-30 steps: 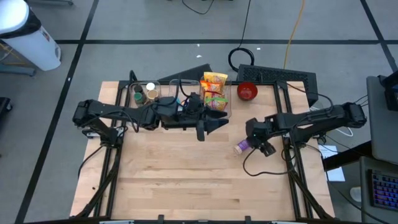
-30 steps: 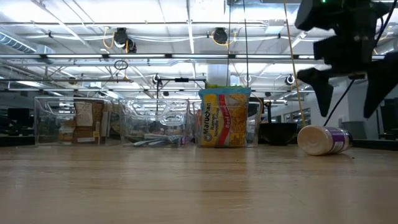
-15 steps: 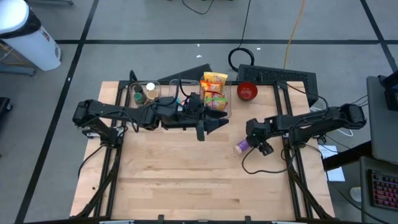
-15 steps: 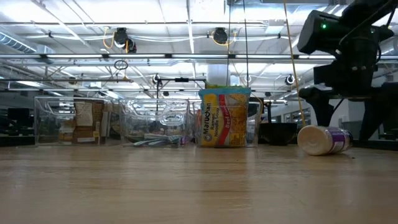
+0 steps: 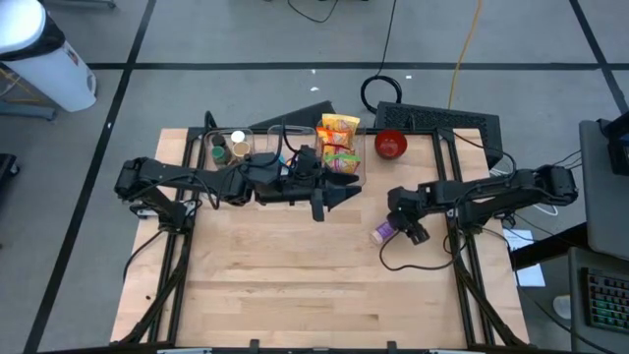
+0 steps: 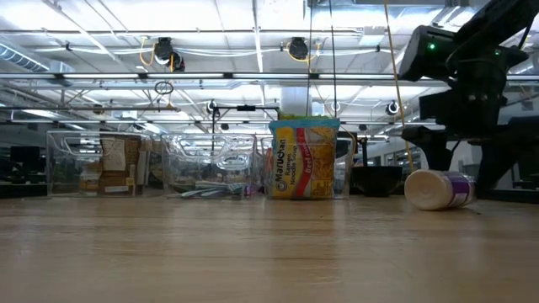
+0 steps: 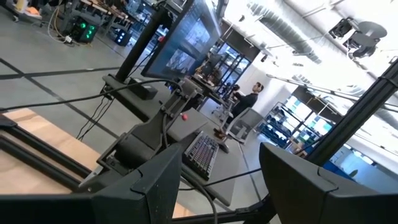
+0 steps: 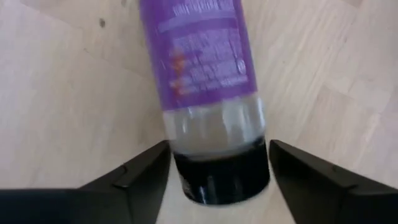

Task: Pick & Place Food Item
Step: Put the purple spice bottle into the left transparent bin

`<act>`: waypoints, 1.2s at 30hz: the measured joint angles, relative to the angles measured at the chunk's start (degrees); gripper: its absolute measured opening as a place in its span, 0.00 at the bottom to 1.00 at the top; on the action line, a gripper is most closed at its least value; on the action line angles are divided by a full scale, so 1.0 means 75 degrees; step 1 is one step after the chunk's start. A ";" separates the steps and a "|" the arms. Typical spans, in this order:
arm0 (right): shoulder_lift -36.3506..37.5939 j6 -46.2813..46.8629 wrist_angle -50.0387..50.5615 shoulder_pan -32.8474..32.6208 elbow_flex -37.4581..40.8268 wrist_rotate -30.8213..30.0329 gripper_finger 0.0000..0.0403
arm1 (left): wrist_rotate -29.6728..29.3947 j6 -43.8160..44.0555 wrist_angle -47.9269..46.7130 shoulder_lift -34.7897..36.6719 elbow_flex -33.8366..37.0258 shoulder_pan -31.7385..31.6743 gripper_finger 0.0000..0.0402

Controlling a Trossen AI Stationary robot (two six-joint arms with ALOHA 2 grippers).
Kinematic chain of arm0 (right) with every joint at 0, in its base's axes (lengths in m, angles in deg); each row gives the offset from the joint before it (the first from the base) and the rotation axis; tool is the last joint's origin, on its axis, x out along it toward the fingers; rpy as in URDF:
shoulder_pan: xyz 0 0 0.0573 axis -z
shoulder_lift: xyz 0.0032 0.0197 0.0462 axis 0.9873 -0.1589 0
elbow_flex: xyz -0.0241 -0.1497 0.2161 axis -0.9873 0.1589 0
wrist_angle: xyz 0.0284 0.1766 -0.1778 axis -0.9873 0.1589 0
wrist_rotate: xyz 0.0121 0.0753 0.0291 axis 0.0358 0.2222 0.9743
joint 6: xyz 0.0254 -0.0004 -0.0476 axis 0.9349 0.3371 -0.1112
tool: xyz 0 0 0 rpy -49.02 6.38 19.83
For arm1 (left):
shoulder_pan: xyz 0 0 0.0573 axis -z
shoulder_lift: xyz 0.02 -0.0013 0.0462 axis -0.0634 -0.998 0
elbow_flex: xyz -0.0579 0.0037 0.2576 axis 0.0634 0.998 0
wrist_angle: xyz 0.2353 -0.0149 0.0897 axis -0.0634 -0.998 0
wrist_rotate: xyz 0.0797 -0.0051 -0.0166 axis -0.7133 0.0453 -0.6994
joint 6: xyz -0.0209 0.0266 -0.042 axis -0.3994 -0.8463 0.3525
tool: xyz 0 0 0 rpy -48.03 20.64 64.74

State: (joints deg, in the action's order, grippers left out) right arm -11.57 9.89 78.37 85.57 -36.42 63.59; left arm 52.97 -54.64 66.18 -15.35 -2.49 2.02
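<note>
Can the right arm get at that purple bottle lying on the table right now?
Probably yes. The right gripper is open with a finger on each side of the purple bottle, which lies on bare table; nothing blocks it.

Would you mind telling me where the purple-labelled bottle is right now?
In the high view the purple-labelled bottle lies on its side on the table's right half, directly under the right gripper, whose open fingers straddle its dark cap end.

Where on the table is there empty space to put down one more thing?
The near half of the table, below both arms, is bare wood. The far edge is crowded: clear bins with noodle packets and a red bowl. The purple bottle lies between the right end effector's open fingers.
</note>
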 joint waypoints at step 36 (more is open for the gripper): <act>0.0599 0.2825 0.0086 0.0346 -0.4060 0.2881 0.48 | -0.0484 -0.0306 -0.1809 0.0000 0.0003 0.0029 0.56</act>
State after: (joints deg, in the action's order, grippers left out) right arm -7.07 31.08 79.01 88.17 -66.87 85.20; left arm 49.34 -56.94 52.61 -15.35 -2.47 2.24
